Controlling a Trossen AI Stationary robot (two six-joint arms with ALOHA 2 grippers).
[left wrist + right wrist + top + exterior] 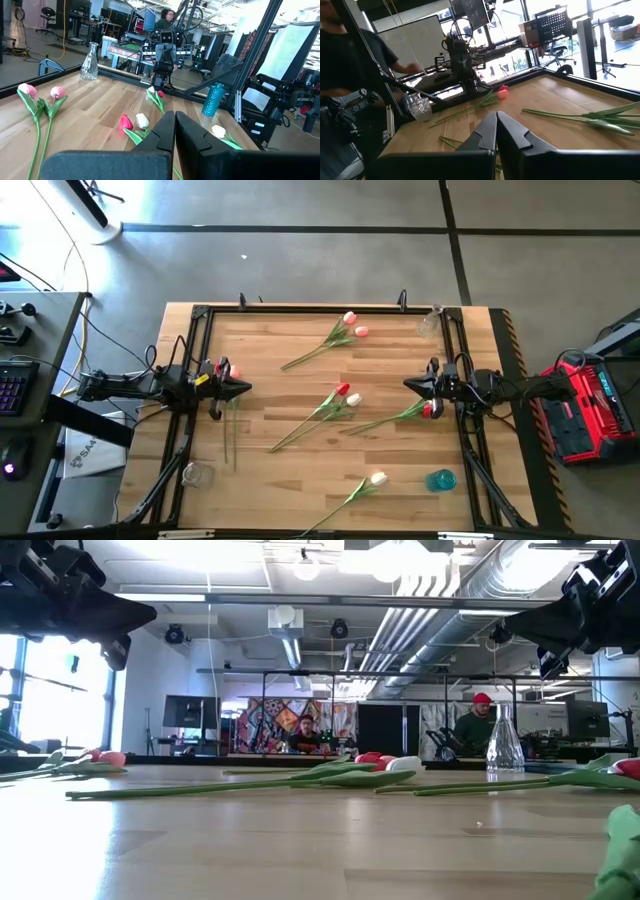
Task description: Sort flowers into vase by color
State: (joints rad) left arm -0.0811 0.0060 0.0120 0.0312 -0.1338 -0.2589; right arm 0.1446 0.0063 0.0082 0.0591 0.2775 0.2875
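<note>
Several artificial tulips lie flat on the wooden table. Two pink ones (pixel 352 326) lie near the far edge, a red and white pair (pixel 345 394) in the middle, and a white one (pixel 376 478) near the near edge. Another tulip (pixel 424 410) lies below my right gripper (pixel 408 385), and a pink one (pixel 226 370) lies by my left gripper (pixel 244 389). Both grippers are shut, hold nothing and hover above the table, facing each other (pixel 175 120) (pixel 496 119).
A clear flask vase (pixel 430 322) stands at the far right corner, a teal vase (pixel 440 479) near the right near corner, and a clear glass (pixel 197 473) near the left near corner. A black frame (pixel 320 310) rims the table. People show in the room beyond.
</note>
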